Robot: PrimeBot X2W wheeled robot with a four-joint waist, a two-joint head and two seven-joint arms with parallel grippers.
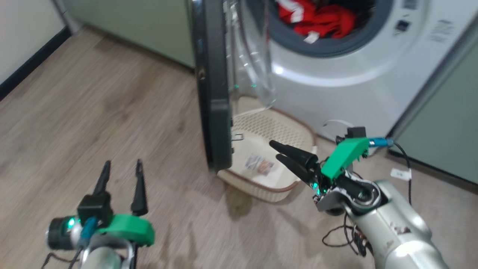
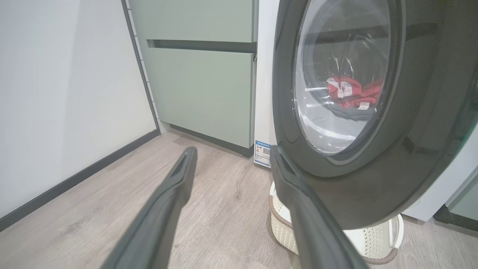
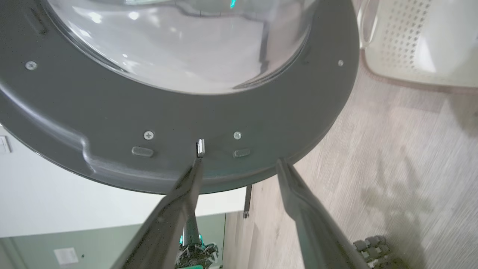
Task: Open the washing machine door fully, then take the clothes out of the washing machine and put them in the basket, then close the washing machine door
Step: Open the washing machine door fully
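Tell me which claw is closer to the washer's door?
The right gripper: it points at the inner face of the washing machine door, while the left gripper hovers over floor outside it.

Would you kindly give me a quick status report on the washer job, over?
Left gripper open, empty. Right gripper open, by door. Door swung out, hanging over basket. Clothes inside washing machine.

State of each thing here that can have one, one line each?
washing machine door: open, not held.
clothes: inside the washing machine.
basket: on the floor below the door, no clothes in it.
left end effector: open, empty.
right end effector: open, empty, near the door's inner rim.
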